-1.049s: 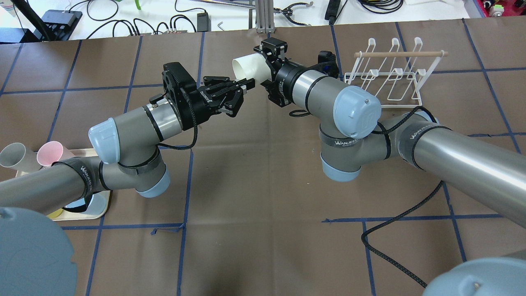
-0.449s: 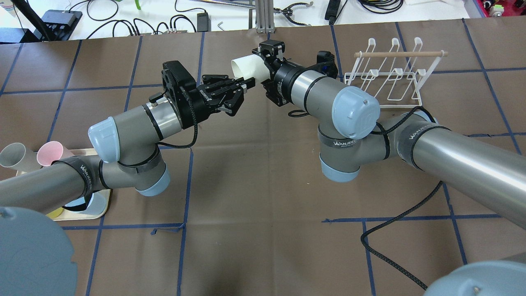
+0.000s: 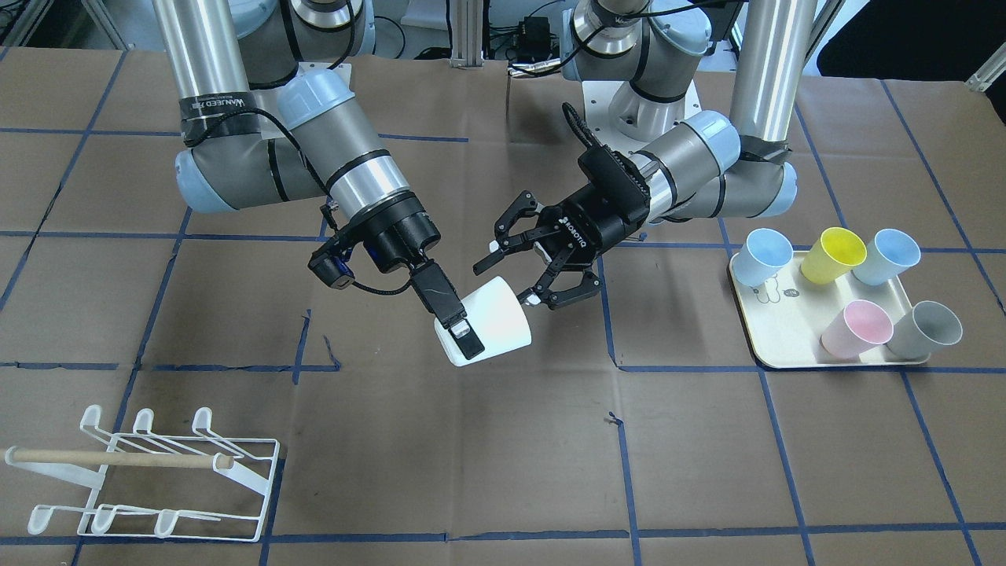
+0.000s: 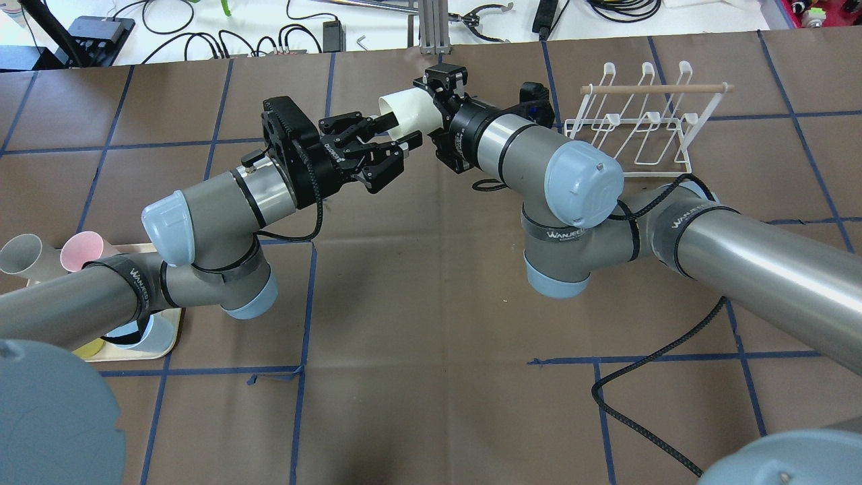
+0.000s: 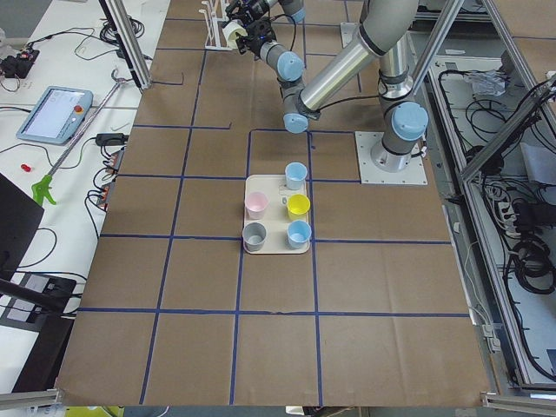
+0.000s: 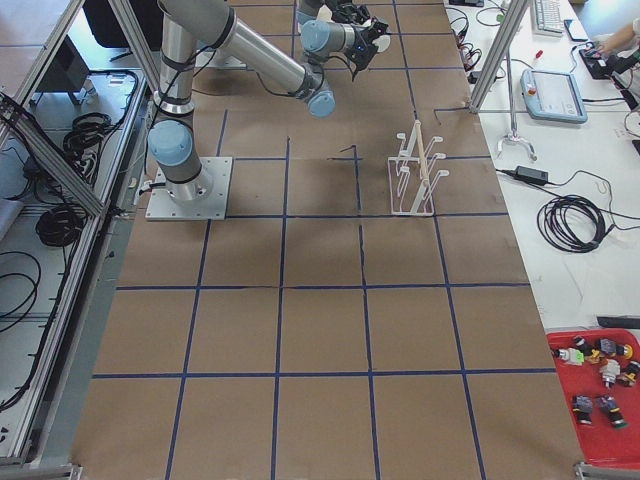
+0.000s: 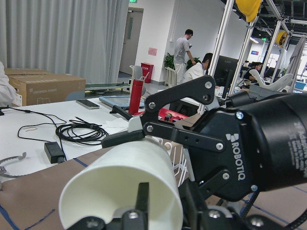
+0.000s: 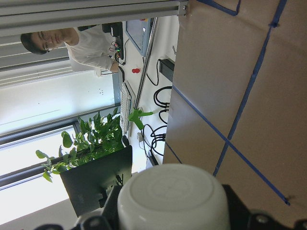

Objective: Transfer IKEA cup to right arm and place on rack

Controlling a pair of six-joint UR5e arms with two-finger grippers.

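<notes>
In the front view the white cup [image 3: 499,318] hangs over the middle of the table [image 3: 487,472], gripped near its base by the right fingers [image 3: 469,343]. The left fingers [image 3: 566,297], marked ROBOTIQ, are spread apart at the cup's mouth, at 2 o'clock from it. The rack [image 3: 149,472] stands at 7 o'clock. A cream tray [image 3: 778,338] at 3 o'clock holds five coloured cups [image 3: 857,326].

— What sat at the right of the front-facing view?
— A cream tray [image 3: 786,318] on the brown counter [image 3: 471,456], which was crossed by blue tape lines [image 3: 626,472]. It carried five cups: a light blue cup [image 3: 761,256], a yellow cup [image 3: 831,254] and a pale blue cup [image 3: 886,256] in the upper row, and a pink cup [image 3: 857,326] and a grey cup [image 3: 926,328] below.
— And off the counter?
— A screen pendant [image 5: 54,113] lay at upper left of the exterior left view. A red bin [image 6: 600,385] showed at lower right of the exterior right view.
</notes>
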